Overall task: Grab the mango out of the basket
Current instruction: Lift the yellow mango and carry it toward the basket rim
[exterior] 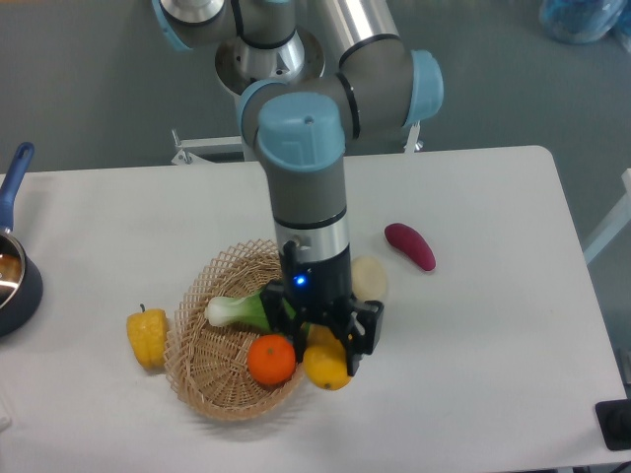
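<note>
We have one fixed view only, set high and in front of the surface (473, 197), looking down at a steep angle toward the arm's base at the far edge. It sits at middle distance: nearly the whole white top fits, with the left and near edges cut by the frame. The basket (197, 340) lies low and left of centre. The arm (306, 128) reaches toward us, so we see the end effector (325, 340) from above and in front.
</note>
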`<move>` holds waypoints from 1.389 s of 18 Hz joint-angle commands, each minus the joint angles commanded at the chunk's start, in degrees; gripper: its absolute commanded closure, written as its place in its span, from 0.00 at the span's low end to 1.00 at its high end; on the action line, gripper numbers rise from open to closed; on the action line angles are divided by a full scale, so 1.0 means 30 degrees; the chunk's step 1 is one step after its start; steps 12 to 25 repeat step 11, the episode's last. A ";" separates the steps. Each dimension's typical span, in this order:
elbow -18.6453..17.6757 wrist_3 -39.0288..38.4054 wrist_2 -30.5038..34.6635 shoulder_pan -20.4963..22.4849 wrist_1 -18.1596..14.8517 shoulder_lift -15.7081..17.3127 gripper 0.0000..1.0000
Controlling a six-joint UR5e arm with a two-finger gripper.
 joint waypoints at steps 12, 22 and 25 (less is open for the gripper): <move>-0.0088 -0.0029 0.0000 0.0323 0.0058 0.0146 0.88; -0.0088 -0.0029 0.0000 0.0323 0.0058 0.0146 0.88; -0.0088 -0.0029 0.0000 0.0323 0.0058 0.0146 0.88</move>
